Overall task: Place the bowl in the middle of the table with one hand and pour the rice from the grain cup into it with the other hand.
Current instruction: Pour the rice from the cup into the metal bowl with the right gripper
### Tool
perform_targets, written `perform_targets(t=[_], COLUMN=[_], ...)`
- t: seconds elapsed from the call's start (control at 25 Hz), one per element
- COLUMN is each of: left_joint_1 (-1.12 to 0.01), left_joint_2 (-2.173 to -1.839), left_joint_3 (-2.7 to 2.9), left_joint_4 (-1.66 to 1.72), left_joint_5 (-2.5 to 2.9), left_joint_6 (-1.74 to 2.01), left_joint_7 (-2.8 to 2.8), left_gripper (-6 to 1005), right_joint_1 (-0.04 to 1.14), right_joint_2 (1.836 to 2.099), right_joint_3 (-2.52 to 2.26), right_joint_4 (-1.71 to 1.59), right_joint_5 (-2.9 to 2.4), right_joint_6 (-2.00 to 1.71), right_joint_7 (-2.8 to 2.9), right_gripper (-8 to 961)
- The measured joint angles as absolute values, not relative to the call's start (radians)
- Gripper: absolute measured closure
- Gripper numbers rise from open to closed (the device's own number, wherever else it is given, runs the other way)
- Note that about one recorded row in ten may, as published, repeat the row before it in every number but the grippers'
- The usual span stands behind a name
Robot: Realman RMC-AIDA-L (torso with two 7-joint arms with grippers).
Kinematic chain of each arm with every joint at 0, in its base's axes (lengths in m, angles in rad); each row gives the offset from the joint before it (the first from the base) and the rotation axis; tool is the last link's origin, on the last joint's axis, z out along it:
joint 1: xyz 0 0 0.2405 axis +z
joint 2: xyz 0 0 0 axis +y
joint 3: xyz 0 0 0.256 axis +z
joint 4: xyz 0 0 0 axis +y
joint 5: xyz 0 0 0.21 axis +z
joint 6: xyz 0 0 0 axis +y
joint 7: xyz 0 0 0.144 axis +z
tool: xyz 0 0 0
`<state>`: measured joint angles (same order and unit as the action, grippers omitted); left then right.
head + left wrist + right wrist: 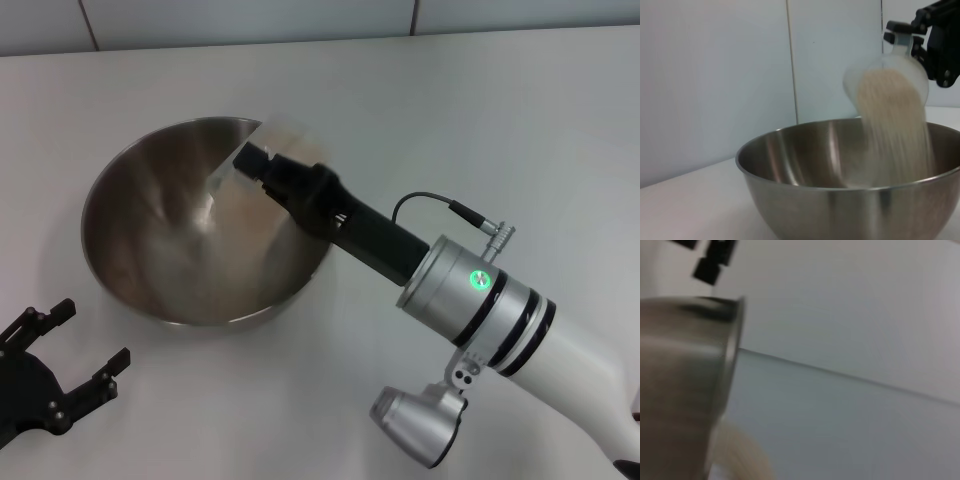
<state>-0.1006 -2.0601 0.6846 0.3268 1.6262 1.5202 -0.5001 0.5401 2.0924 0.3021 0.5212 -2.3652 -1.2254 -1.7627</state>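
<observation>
The right gripper [262, 170] reaches over the bowl's [150, 250] right rim, clenched on the tipped cup [890, 75]; rice [897, 135] streams down into the bowl. The left gripper [70, 350] rests released near the table's [300, 400] near-left corner, apart from the bowl.

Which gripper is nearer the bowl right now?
Right. The right gripper holds the grain cup tipped above the bowl; the left gripper sits open on the table beside the bowl, apart.

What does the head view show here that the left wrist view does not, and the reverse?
Only the head view shows the black left gripper, open on the white table beside the bowl, and the silver-white right arm. Only the left wrist view shows pale beige rice streaming down. Both show the large stainless-steel bowl and the tilted clear plastic grain cup held by the right gripper.
</observation>
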Motion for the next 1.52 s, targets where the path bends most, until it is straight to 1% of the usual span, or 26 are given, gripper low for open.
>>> perform_targets(t=[0.4,0.8,1.24,1.52], left_joint_1=[-0.112,-0.118,-0.112,-0.112], left_joint_2=[-2.060,-2.059,-2.056,-2.056], left_joint_3=[0.683,0.680,0.679,0.680], left_joint_4=[0.327,0.328,0.334,0.335], left_joint_5=[1.626,1.630,1.626,1.623], left_joint_6=[1.523,1.534,1.544,1.557], left_joint_7=[-0.503,-0.513,-0.514,-0.514], left_gripper=[155,155,155,155], right_joint_1=[0.544,0.550,0.535,0.509], right_joint_2=[2.092,2.092,2.092,2.092], right_joint_3=[0.301,0.294,0.295,0.303], right_joint_4=[0.552,0.585,0.598,0.662], right_joint_5=[-2.375,-2.377,-2.373,-2.370], right_joint_6=[-1.137,-1.056,-1.052,-1.064], right_joint_7=[-2.235,-2.469,-2.456,-2.148], right_gripper=[935,934,934,935])
